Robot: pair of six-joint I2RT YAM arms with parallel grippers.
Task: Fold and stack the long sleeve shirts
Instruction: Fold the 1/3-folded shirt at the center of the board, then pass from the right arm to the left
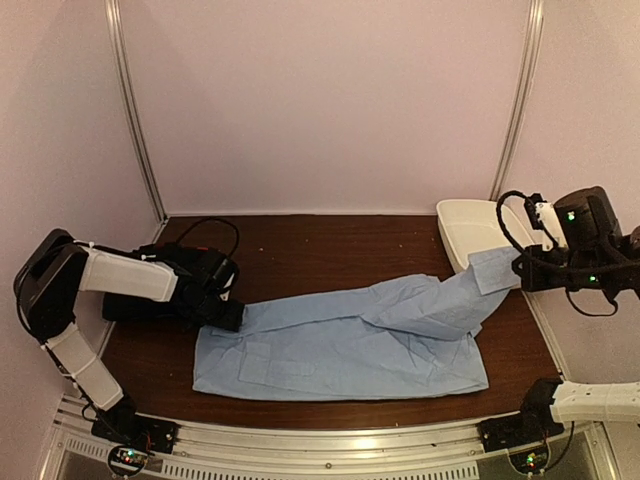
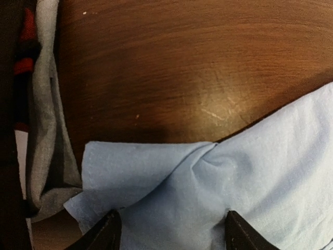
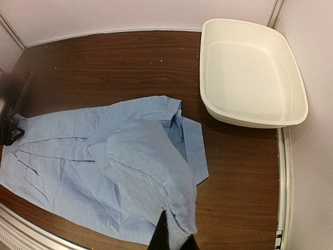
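The light blue shirt [image 1: 340,345] lies spread flat across the middle of the brown table. My left gripper [image 1: 226,313] is low over the shirt's left far corner. In the left wrist view its fingers [image 2: 104,235] stand wide apart, with blue cloth [image 2: 208,192] lying between them. My right gripper [image 1: 520,268] is shut on a sleeve end of the blue shirt [image 3: 156,172] and holds it lifted above the table at the right. A dark cloth [image 1: 140,305], probably the black shirt, lies under my left arm, mostly hidden.
A white rectangular tub [image 1: 470,230] stands at the far right of the table; it also shows in the right wrist view [image 3: 250,73]. A grey cloth strip [image 2: 44,130] with a red and black bit lies left of the blue corner. Walls close in on three sides.
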